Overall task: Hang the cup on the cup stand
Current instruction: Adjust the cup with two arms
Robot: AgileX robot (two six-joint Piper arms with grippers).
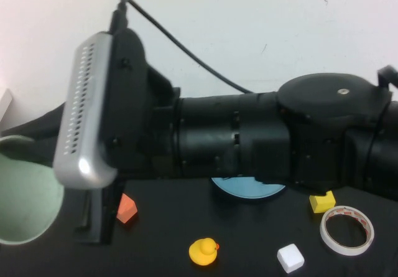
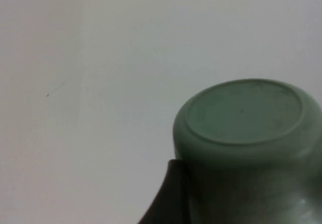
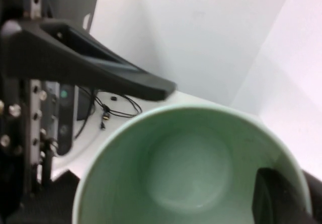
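Note:
The pale mint-green cup [image 1: 25, 190] is held up at the far left, lying on its side with its mouth toward the right arm. My right gripper [image 3: 294, 183] is shut on the cup [image 3: 186, 168] rim, one finger inside and one outside. My left gripper [image 2: 246, 199] stands open around the cup's base end [image 2: 246, 113], with one dark finger [image 2: 168, 199] beside its wall. That left finger [image 3: 100, 68] runs along the outside of the cup. The cup stand [image 1: 249, 188] shows only as a strip of blue dish under the right arm; its pegs are hidden.
The right arm [image 1: 249, 140] and its wrist camera [image 1: 87, 115] span the high view and hide the back of the table. On the black table lie an orange block [image 1: 126, 208], a yellow duck [image 1: 203, 251], a white cube [image 1: 290, 257], a yellow block [image 1: 322, 201] and a tape roll [image 1: 347, 230].

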